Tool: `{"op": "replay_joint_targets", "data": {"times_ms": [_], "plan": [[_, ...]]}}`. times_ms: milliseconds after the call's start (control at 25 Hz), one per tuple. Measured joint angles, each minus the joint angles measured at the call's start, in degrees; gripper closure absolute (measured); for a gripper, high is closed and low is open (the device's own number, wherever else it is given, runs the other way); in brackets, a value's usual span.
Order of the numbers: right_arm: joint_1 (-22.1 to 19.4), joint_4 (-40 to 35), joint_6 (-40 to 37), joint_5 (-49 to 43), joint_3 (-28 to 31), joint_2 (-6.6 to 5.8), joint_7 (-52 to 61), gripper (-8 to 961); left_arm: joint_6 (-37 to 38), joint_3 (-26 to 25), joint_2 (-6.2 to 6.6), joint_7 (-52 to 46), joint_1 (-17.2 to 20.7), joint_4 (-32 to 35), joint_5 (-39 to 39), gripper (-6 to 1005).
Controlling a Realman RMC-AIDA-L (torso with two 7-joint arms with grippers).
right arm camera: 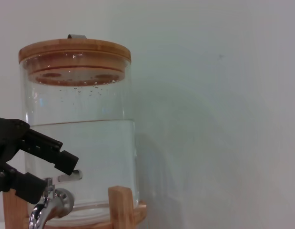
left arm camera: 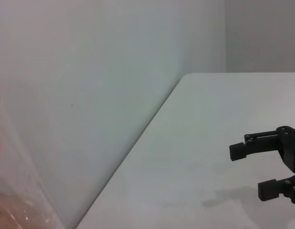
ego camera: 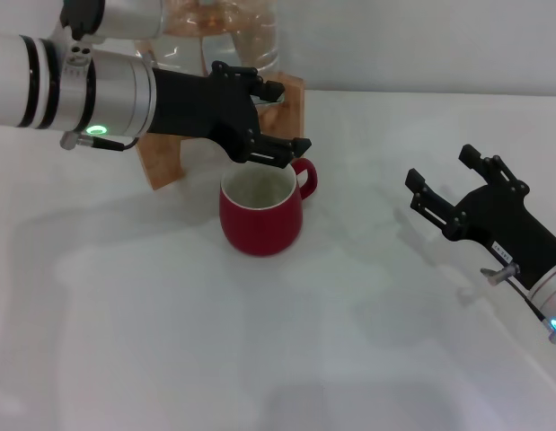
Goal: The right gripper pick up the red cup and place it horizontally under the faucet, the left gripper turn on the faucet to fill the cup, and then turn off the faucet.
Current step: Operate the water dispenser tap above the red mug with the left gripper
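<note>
The red cup (ego camera: 260, 215) stands upright on the white table, cream inside showing, handle to the back right. It sits in front of the wooden stand (ego camera: 165, 162) of the glass jar (ego camera: 233, 36). My left gripper (ego camera: 285, 118) is open just above the cup's far rim. In the right wrist view its fingers (right arm camera: 47, 150) straddle the lever of the chrome faucet (right arm camera: 54, 202). The faucet is hidden in the head view. My right gripper (ego camera: 441, 168) is open and empty to the right of the cup, well apart from it; it also shows in the left wrist view (left arm camera: 254, 169).
The jar (right arm camera: 80, 143) is about half full of water and has a wooden lid (right arm camera: 75, 50). A pale wall stands right behind it. White table (ego camera: 286, 341) stretches in front of the cup.
</note>
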Motion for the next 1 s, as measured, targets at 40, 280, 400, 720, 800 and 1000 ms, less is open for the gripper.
{"op": "replay_joint_targets", "data": {"times_ms": [40, 280, 400, 720, 800, 1000], "plan": [[-0.02, 0.02, 0.00, -0.02, 0.00, 0.00, 0.00, 84, 0.04, 0.00, 0.00, 0.02, 0.00, 0.00, 0.00, 154], [-0.03, 0.16, -0.40, -0.07, -0.03, 0.00, 0.07, 84, 0.69, 0.04, 0.00, 0.10, 0.00, 0.00, 0.00, 154], [-0.04, 0.07, -0.68, 0.03, -0.13, 0.00, 0.07, 83, 1.12, 0.07, 0.00, 0.11, 0.00, -0.04, 0.00, 154], [-0.14, -0.02, -0.80, 0.10, -0.25, 0.00, 0.09, 83, 2.10, 0.08, -0.05, 0.14, 0.00, -0.17, 0.00, 154], [-0.14, -0.02, -0.80, 0.11, -0.26, 0.00, 0.09, 83, 2.39, 0.08, -0.06, 0.14, 0.00, -0.17, 0.00, 154], [-0.12, -0.02, -0.80, 0.10, -0.27, 0.00, 0.09, 83, 2.73, 0.09, -0.09, 0.08, 0.00, -0.18, 0.00, 154]]}}
